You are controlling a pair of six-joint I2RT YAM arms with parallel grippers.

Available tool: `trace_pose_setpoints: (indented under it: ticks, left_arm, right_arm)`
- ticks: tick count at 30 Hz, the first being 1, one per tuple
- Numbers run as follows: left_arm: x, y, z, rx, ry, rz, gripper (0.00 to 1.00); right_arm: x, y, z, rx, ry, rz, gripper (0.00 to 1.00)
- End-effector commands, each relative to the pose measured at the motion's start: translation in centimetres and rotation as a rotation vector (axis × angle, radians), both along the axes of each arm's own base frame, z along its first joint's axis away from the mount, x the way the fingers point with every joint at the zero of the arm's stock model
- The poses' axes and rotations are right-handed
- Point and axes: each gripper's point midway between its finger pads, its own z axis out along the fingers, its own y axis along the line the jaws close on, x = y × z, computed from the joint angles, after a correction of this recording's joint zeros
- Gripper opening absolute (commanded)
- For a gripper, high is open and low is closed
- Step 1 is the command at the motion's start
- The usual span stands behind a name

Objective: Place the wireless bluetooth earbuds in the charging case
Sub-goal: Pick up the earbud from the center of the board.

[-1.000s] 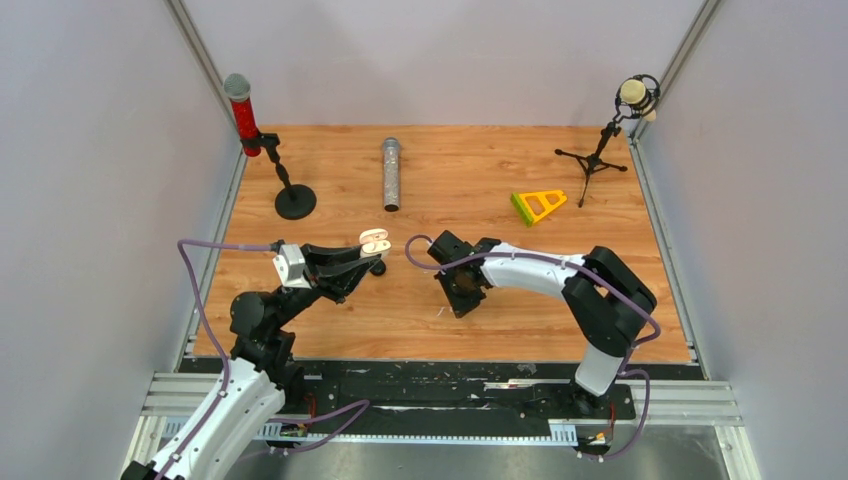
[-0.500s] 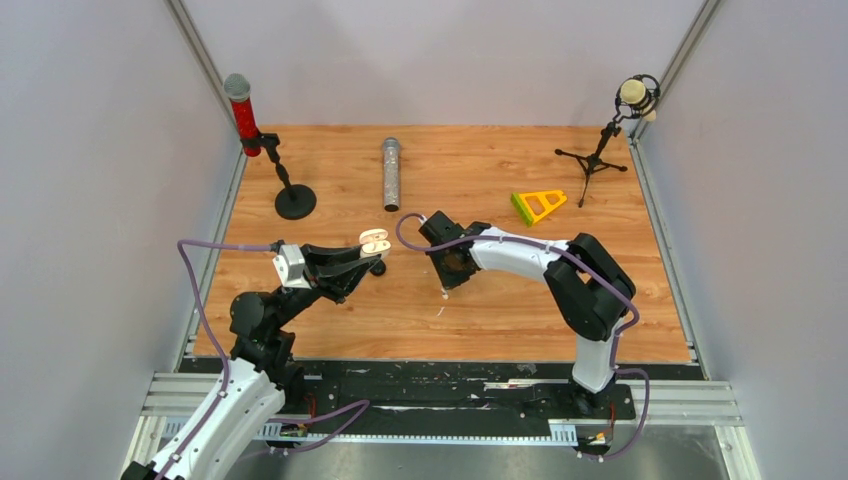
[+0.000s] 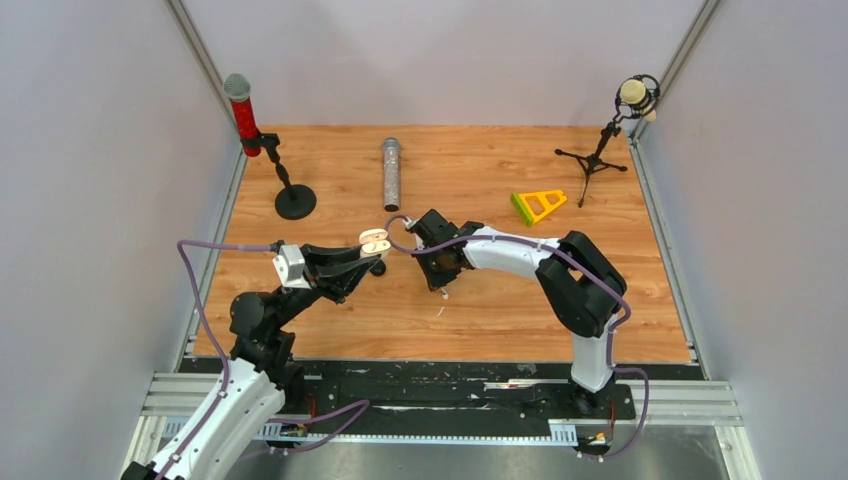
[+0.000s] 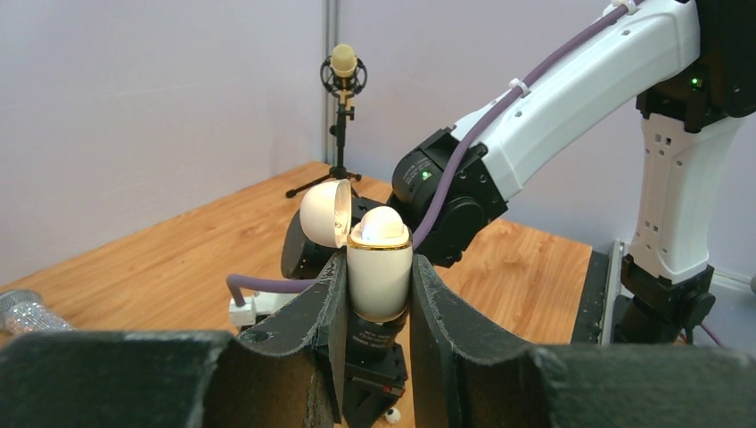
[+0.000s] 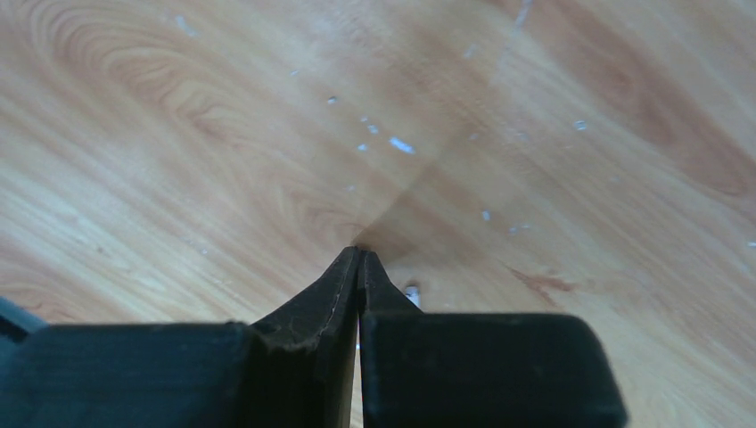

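Above the wooden tabletop, the left pincer is clamping the open-lidded charging case upright by its lower sides, likely the right hold for so light, slick a shell; the right pincer is hovering closed nearby, earbuds indiscernible.

Left claw: grips the charging case, lid open. My right claw: tip down toward the table, just right of the case, not touching it. White speck on the wood near that tip, too small to identify. Far side: red microphone on a stand, silver microphone lying flat, yellow-green wedge, tripod microphone.
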Motion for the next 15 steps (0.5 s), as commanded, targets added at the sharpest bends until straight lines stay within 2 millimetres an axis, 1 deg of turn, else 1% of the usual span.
trace_pose_setpoints:
  ticks: [1,3,4,6,9,11,12,13,15]
  left_arm:
    - [-0.3,0.5,2.6,-0.025,-0.086,0.026,0.0]
    - [-0.4,0.5,2.7,-0.025,-0.088,0.023,0.0]
    - [-0.3,0.5,2.6,-0.023,-0.087,0.022,0.0]
    - [-0.3,0.5,2.5,-0.022,-0.085,0.02,0.0]
    - [-0.4,0.4,2.6,-0.023,-0.086,0.018,0.0]
    - [-0.4,0.5,2.6,-0.023,-0.088,0.018,0.0]
    - [-0.4,0.5,2.6,-0.022,-0.09,0.019,0.0]
    - [-0.4,0.5,2.6,-0.022,-0.09,0.02,0.0]
    - [-0.5,0.5,2.7,-0.023,-0.094,0.02,0.0]
  right_arm:
    - [-3.2,-0.3,-1.2,-0.006,0.084,0.056,0.04]
    - [-3.1,-0.9,-0.9,-0.028,0.064,0.038,0.05]
    - [-2.8,-0.9,-0.5,-0.028,0.046,0.03,0.05]
    - [-2.0,-0.2,1.2,0.003,0.007,0.031,0.06]
    - [-0.7,1.7,4.5,0.083,-0.046,0.042,0.07]
    - [0.3,2.0,6.1,0.109,-0.086,0.014,0.07]
    - [0.8,1.8,6.3,0.11,-0.092,-0.007,0.08]
    - [1.2,1.3,6.0,0.104,-0.083,-0.03,0.08]
    - [1.4,-0.2,4.1,0.048,-0.052,-0.067,0.07]
